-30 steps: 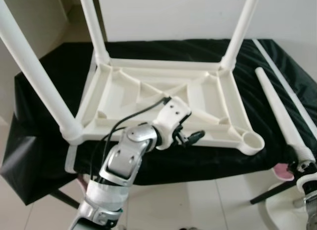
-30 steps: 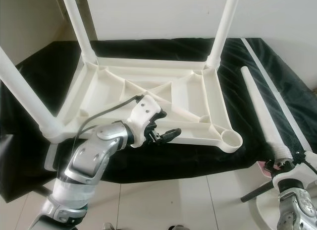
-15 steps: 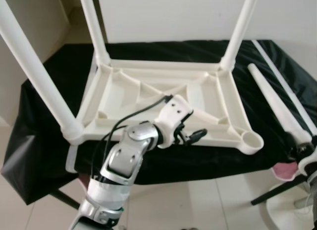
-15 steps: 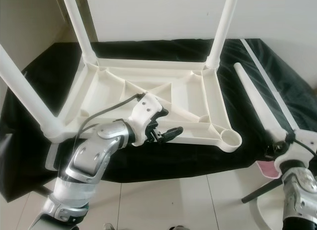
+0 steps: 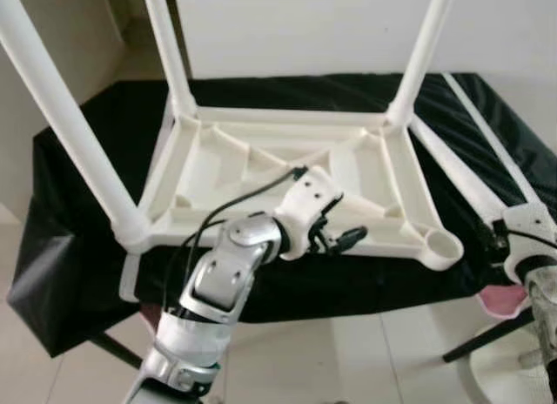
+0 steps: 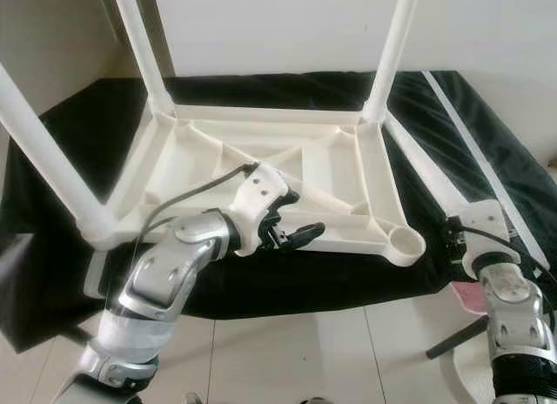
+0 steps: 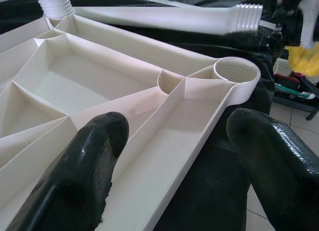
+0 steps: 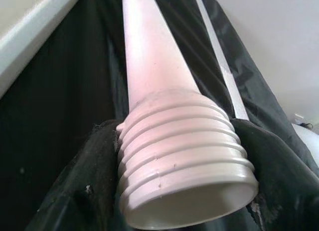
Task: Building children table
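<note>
White plastic makes up the upturned table top [image 5: 287, 173], which lies on a black cloth [image 5: 87, 160] with three legs already standing in its corners; the near right corner has an empty threaded socket [image 5: 445, 245]. So I judge the step in hand to be fitting the fourth leg. My right gripper [image 6: 461, 234] sits just right of that socket, jaws clamped on the threaded end of the last leg [image 6: 418, 164], which lies along the table top's right edge, its tip near the far right corner. My left gripper [image 5: 344, 239] hovers at the table top's near rim with jaws wide, straddling it without gripping. Next, I think, I must raise the leg upright, bring its thread over the socket and turn it in, steadying the frame.
</note>
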